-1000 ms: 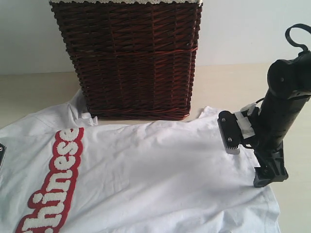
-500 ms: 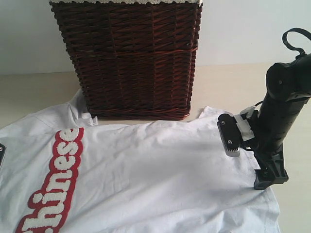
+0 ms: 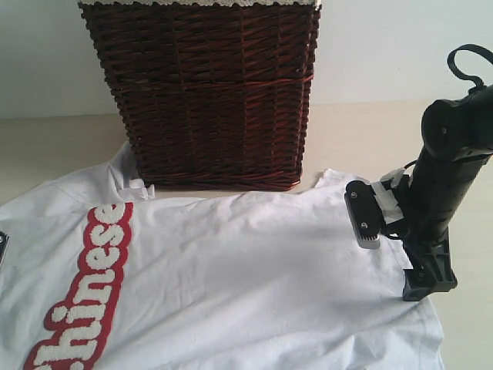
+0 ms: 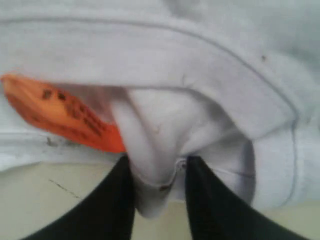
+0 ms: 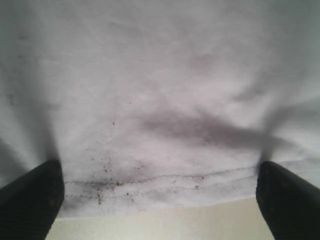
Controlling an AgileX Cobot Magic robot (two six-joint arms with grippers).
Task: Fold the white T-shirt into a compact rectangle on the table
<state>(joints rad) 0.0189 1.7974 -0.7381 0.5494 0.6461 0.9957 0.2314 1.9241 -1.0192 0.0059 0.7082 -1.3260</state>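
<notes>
The white T-shirt (image 3: 246,277) lies spread on the table (image 3: 354,139), its red-edged letters (image 3: 88,293) at the left. In the left wrist view my left gripper (image 4: 156,162) is closing on a bunched fold of the shirt (image 4: 165,125) at the neck, beside the orange tag (image 4: 60,112). In the exterior view only a sliver of that gripper (image 3: 2,247) shows at the left edge. My right gripper (image 3: 394,254) stands open at the shirt's right end. Its fingers straddle the stitched hem (image 5: 160,182), and the cloth lies flat between them.
A dark brown wicker basket (image 3: 208,92) stands on the table right behind the shirt, touching its far edge. Bare table (image 5: 165,225) shows just beyond the hem, and more of it to the right of the right arm (image 3: 454,154).
The right arm dropped slightly toward the shirt, then held still. The lettered left part of the shirt shifted a little.
</notes>
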